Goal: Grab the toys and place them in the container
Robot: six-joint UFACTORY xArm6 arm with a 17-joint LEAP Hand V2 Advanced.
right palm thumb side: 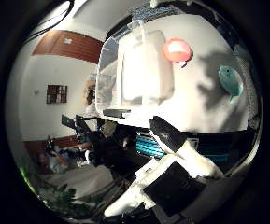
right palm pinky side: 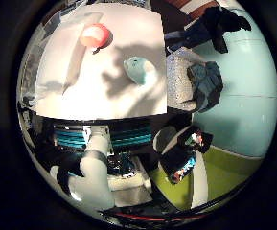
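A pink round toy [right palm pinky side: 96, 36] and a teal toy [right palm pinky side: 136, 69] lie on the white table [right palm pinky side: 71, 77], a short way away from each other. The right thumb side palm view shows a clear plastic container [right palm thumb side: 135, 65] standing on the table beside the pink toy [right palm thumb side: 177, 50], with the teal toy [right palm thumb side: 230, 81] further off. My hand [right palm pinky side: 203, 57] is high above the table, away from the toys. Its fingers [right palm pinky side: 213, 21] are relaxed and hold nothing.
The table's front edge [right palm pinky side: 100, 120] runs below the toys, with teal and black equipment [right palm pinky side: 128, 139] under it. The white robot arm [right palm pinky side: 95, 171] rises beside the table. Parts of the robot's arm and body [right palm thumb side: 177, 177] show at the bottom of the thumb side view.
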